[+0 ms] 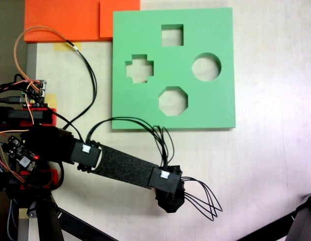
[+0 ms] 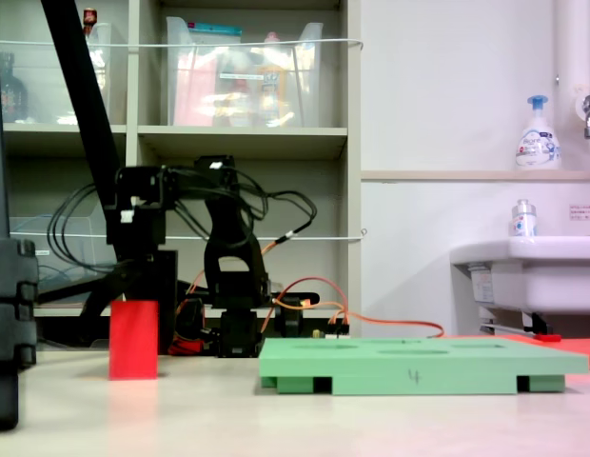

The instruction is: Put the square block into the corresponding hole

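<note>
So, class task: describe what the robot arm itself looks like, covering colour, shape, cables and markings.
In a fixed view the arm is matte black plastic: boxy motor blocks joined by a flat, speckled black link. Small white labels sit on two motor blocks. Thin black cables loop out beside the wrist, and more run back along the link. Orange wires lead from the circuit board at the base.

Pale tabletop (image 2: 371, 424), smooth, evenly lit. Shelving unit (image 2: 247, 143) at 10 o'clock in the side-on fixed view, holding clear storage bins (image 2: 243, 81). White wall (image 2: 447, 86) at 1 o'clock. White sink (image 2: 528, 276) at 3 o'clock; soap dispenser (image 2: 538, 133) on ledge above.
</note>
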Robot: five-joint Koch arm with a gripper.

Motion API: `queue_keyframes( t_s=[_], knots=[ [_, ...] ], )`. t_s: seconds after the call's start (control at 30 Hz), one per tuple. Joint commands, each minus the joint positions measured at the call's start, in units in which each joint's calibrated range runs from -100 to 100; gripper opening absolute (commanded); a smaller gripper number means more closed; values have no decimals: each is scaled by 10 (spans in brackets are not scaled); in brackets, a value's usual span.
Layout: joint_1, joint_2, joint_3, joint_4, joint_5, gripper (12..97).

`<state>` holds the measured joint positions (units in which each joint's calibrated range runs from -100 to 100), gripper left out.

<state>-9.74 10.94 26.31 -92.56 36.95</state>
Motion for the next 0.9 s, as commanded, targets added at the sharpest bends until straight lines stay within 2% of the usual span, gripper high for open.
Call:
queue_keyframes(
  t_s=[0.0, 0.27, 0.57, 0.67, 0.77, 0.87],
  knots=[
    [-1, -1, -6, -25, -2, 519],
    [-1, -1, -7, -74, -2, 489],
    [0, -10, -7, -74, 1, 381],
    [-1, -30, -7, -74, 9, 317],
    [-1, -37, -7, -74, 12, 311],
    [0, -48, -8, -74, 12, 264]
  ],
)
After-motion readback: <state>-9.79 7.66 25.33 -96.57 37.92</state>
